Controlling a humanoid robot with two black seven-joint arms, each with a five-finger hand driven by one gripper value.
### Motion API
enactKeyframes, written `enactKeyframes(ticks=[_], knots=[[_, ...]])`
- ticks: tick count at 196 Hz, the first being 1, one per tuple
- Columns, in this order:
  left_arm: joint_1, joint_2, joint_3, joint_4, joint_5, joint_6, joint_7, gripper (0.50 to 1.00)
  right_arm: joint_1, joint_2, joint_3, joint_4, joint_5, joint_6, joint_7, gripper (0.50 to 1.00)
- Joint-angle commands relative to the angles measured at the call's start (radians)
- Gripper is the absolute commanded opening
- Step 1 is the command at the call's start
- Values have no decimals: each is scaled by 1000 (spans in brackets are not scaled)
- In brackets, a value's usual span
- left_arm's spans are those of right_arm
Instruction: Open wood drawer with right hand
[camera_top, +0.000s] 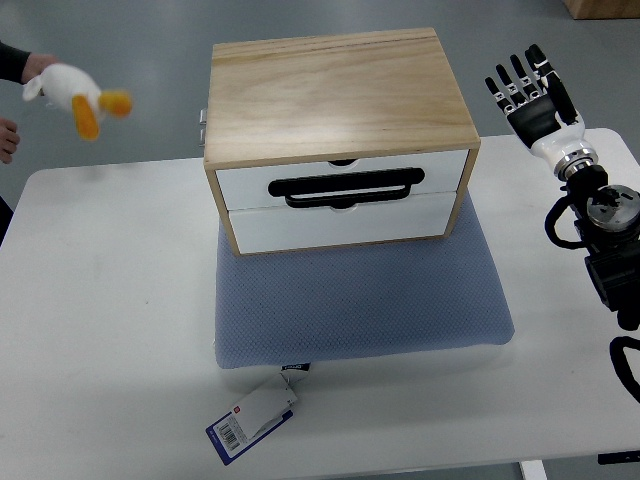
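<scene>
A: Drawer status?
B: Wood drawer shut, in the box on a blue mat at table centre.
A: Right hand?
B: Right hand raised beside the box, fingers spread, empty. A person's hand holds a toy duck far left

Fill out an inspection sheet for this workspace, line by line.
Surface: white table, a grey-blue mat on it.
Job's things: wooden drawer box on the mat; both white drawers shut, black handle between them.
Clutter: barcode tag at the mat's front edge.
Hands: right hand raised right of the box, fingers spread, holding nothing; left not seen.
Cables: black cables along the right arm.
Surroundings: grey floor; a person's hand holds a toy duck at upper left.
</scene>
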Motion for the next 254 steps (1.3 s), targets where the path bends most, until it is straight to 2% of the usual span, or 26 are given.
enactKeyframes(ticks=[1,56,72,87,97,99,135,165,175,176,182,192,193,201,213,214,215,224,234,235,237,248,254], knots=[[0,0,1,0,0,0,0,1000,-1,0,0,0,0,0,0,946],[0,0,-7,0,-3,0,0,1000,14,-15,-9,0,-3,-2,-2,946],[0,0,-7,0,-3,0,0,1000,60,-37,-95,0,-17,-2,-3,946],[-2,0,-7,-2,-1,-1,0,1000,120,-101,-207,0,-17,-2,-2,946],[-2,0,-7,-2,-1,-2,0,1000,120,-101,-207,0,-17,-2,-2,946],[-2,0,-6,-3,0,-2,0,1000,173,-159,-297,0,-17,-2,-3,946],[-3,0,-6,-8,0,-14,0,1000,385,-293,-616,12,-38,3,-14,944],[-5,0,-6,-9,2,-15,0,1000,603,-357,-919,95,-161,25,-18,944],[-5,0,-6,-9,2,-15,0,1000,603,-357,-919,95,-161,25,-18,944],[-5,0,-7,-9,2,-15,0,1000,681,-373,-1018,139,-217,38,-29,944],[-5,0,-7,-9,2,-15,0,1000,732,-379,-1080,167,-256,46,-51,944],[-5,0,-7,-9,2,-15,0,1000,732,-379,-1080,167,-256,46,-51,944],[-5,0,-7,-9,2,-15,0,1000,817,-377,-1171,207,-302,61,-92,944],[-5,0,-7,-6,2,-15,0,1000,890,-370,-1245,239,-325,80,-123,944],[-5,0,-7,-6,2,-15,0,1000,905,-370,-1262,248,-330,84,-127,944],[-5,0,-7,-5,2,-15,0,1000,993,-367,-1354,306,-339,115,-168,944],[-5,0,-7,-3,2,-15,0,1000,1017,-365,-1376,323,-339,123,-179,944],[-5,0,-7,-3,0,-15,0,1000,1094,-364,-1442,385,-339,150,-222,944],[-5,0,-7,-3,0,-15,0,1000,1094,-364,-1442,385,-339,150,-222,944],[-5,0,-7,-2,0,-15,0,1000,1182,-356,-1507,453,-339,180,-274,944],[-5,0,-7,-2,0,-15,0,1000,1203,-356,-1520,472,-339,180,-285,944],[-5,0,-7,-2,0,-15,0,1000,1278,-351,-1565,540,-338,180,-324,944],[-5,0,-7,-2,0,-15,0,1000,1278,-351,-1565,540,-338,180,-324,944]])
